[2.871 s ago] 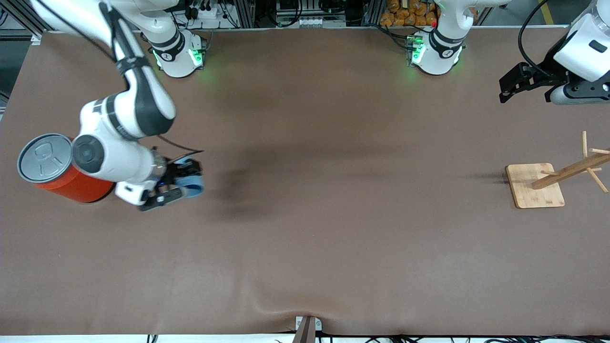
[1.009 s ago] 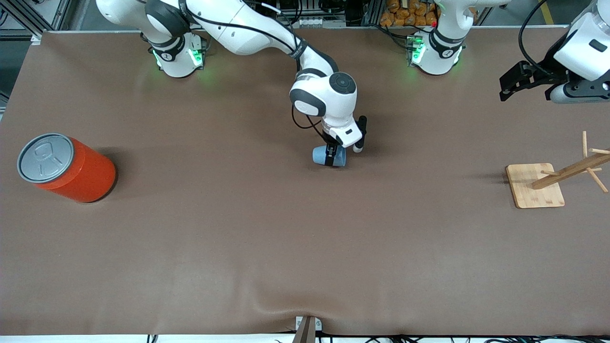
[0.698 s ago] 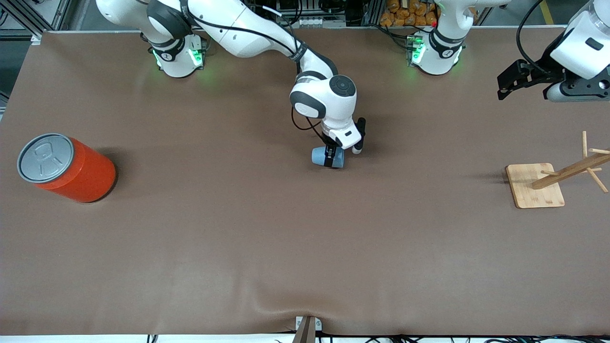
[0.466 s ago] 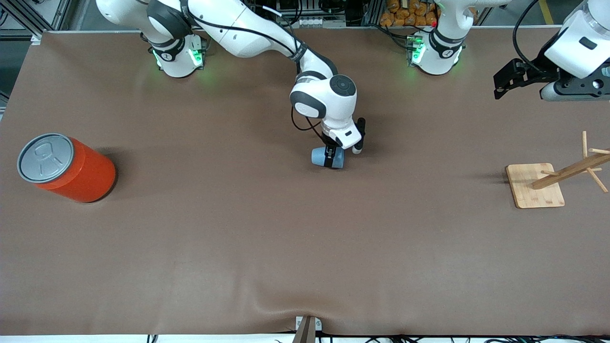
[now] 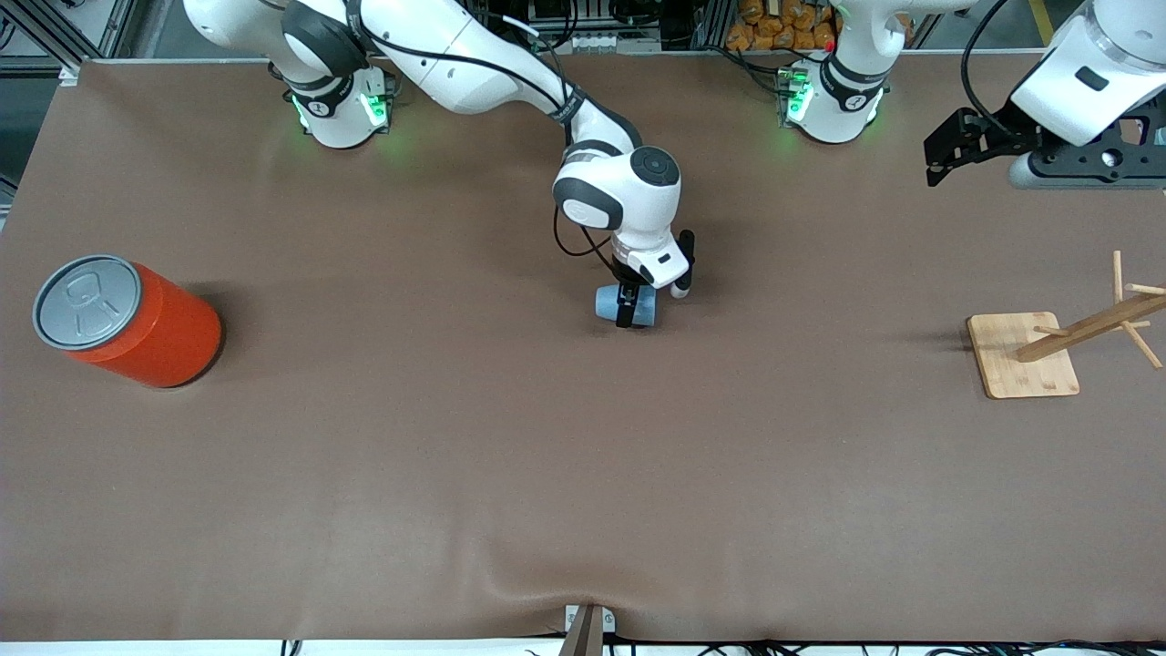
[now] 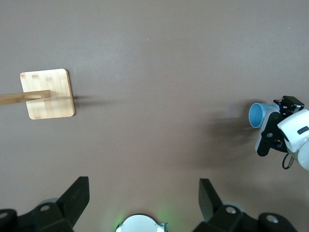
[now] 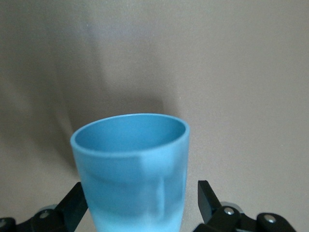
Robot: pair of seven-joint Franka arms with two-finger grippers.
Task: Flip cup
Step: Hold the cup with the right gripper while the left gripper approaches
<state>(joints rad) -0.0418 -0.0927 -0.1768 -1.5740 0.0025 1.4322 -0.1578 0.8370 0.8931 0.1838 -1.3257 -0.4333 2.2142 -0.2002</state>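
Brown matte table covering (image 5: 474,474) fills the scene, with the arms' bases along its top edge in the front view. Near the table's middle lies the cup (image 5: 610,303), light blue and tapered; in the front view and the left wrist view it appears to rest on its side, and the right wrist view sees it at a slant, mostly its outer side, with its darker blue mouth (image 7: 130,131) at the top.

The right gripper (image 5: 629,310) hangs directly over the cup, its fingers (image 7: 208,193) standing apart on either side of the cup's body with a visible gap, so nothing is clamped. This straddling pose, judged from the frames, suits a release: the cup is set down and the fingers are spread wide enough to lift away without dragging it. Whether the flip counts as finished cannot be told, since the cup seems to lie sideways, not to stand on its base or rim.

The left gripper (image 5: 947,155) waits in the air toward the left arm's end of the table, fingers (image 6: 72,198) spread wide and empty, over bare cloth near the wooden rack (image 5: 1025,355).

An orange can (image 5: 137,328) with a grey lid stands well apart, toward the right arm's end.
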